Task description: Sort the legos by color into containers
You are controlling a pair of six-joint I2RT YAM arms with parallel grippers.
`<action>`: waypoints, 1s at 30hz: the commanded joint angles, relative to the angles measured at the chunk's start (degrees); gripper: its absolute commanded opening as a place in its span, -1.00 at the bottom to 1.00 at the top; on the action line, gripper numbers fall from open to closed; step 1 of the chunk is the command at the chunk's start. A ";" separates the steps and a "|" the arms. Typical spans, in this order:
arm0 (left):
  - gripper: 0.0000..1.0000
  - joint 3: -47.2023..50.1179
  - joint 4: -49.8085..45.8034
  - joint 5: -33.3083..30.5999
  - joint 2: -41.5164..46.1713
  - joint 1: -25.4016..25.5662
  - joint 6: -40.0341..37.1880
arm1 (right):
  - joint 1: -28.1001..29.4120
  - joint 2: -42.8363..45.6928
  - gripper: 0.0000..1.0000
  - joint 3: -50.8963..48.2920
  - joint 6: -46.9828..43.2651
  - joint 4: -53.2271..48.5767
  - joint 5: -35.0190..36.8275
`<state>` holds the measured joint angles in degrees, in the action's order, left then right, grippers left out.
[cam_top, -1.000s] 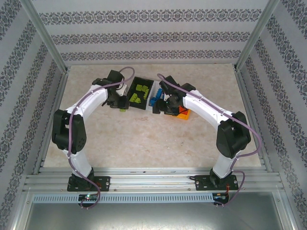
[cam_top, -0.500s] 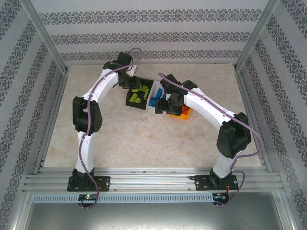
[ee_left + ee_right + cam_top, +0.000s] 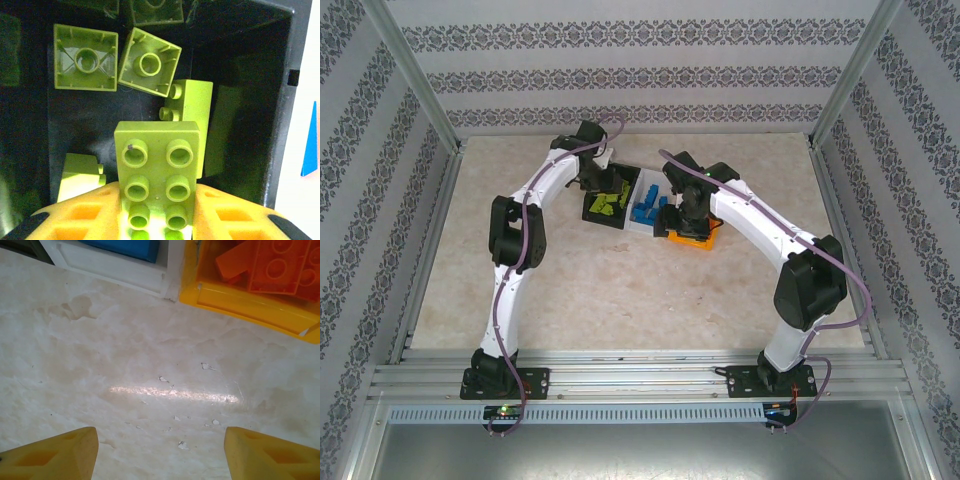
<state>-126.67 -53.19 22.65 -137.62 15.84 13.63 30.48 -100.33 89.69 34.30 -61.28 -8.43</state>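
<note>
From the top camera, the three joined bins sit in a slanted row near the middle of the worktop (image 3: 620, 290), closer to its far edge than its near one. The black bin (image 3: 600, 222) is on the left, the white bin (image 3: 642, 229) in the middle and the orange-yellow bin (image 3: 685, 243) on the right. Lime green bricks (image 3: 608, 203) lie in the black bin and blue bricks (image 3: 646, 207) in the white one. The left gripper (image 3: 597, 185) hangs over the far end of the black bin. The right gripper (image 3: 688, 222) is above the orange-yellow bin and covers most of it.

The left wrist camera looks straight down into the black bin (image 3: 285, 100). The left gripper (image 3: 157, 200) is clamped on a lime green eight-stud brick (image 3: 157, 160), studs facing the camera, with a yellow finger (image 3: 80, 215) on each side of its lower end. Below it, on the bin floor, two lime bricks lie hollow side up (image 3: 85, 60) (image 3: 150, 62), one lies on its side (image 3: 192, 100), another sits at the lower left (image 3: 77, 172), and one more is cut off by the top edge. A strip of the white bin (image 3: 305, 75) with a sliver of blue (image 3: 311, 145) shows at the right.

In the right wrist camera, the right gripper (image 3: 160, 460) is spread wide with nothing between its fingers (image 3: 55, 452), above bare worktop (image 3: 150, 365). Ahead are the white bin (image 3: 115, 267) with a blue brick (image 3: 125, 247) and the orange-yellow bin (image 3: 250, 302) with orange-red bricks (image 3: 275, 265).
</note>
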 commanded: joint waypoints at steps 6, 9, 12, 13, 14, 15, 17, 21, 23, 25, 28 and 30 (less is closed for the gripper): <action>-0.06 -1.08 0.45 1.41 -0.98 0.74 1.23 | -0.27 -1.43 0.38 2.48 -1.15 -1.93 0.35; 0.06 -0.69 0.36 1.40 -0.86 0.78 1.30 | -0.25 -1.19 0.38 2.17 -1.08 -1.79 0.18; 0.15 -0.18 0.25 1.04 -0.23 0.85 1.23 | -0.25 -0.58 0.38 1.18 -0.91 -1.28 0.16; 0.17 0.00 0.25 0.84 0.18 0.88 1.21 | -0.25 -0.33 0.39 0.78 -0.89 -1.06 0.09; 0.18 0.10 0.19 0.81 0.45 0.92 1.23 | -0.25 -0.01 0.39 0.30 -0.79 -0.80 0.04; 0.20 0.37 0.20 0.68 0.81 0.99 1.20 | -0.25 0.37 0.39 -0.31 -0.74 -0.42 -0.05; 0.24 0.79 0.11 0.50 1.67 1.07 1.14 | -0.18 1.21 0.39 -1.43 -0.40 0.35 -0.18; 0.30 1.75 -0.20 -0.27 3.96 1.45 0.63 | -0.03 3.38 0.40 -4.21 0.32 1.65 -0.10; 0.34 2.45 -0.39 -0.55 5.46 1.57 0.29 | 0.08 4.66 0.40 -5.73 0.74 2.58 -0.12; 0.35 3.03 -0.74 -1.02 7.04 1.77 0.00 | 0.27 5.85 0.40 -7.02 1.27 3.30 -0.10; 0.38 4.33 -1.36 -1.81 9.80 2.26 -0.88 | 0.76 7.87 0.40 -9.24 2.10 4.69 0.09; 0.40 5.55 -1.62 -2.31 11.76 2.60 -1.43 | 1.15 9.08 0.41 -10.75 2.90 5.81 0.25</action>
<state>-122.32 -53.28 21.76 -130.85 17.34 13.78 30.65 -93.71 80.95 35.33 -57.17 -8.45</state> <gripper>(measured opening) 0.695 0.701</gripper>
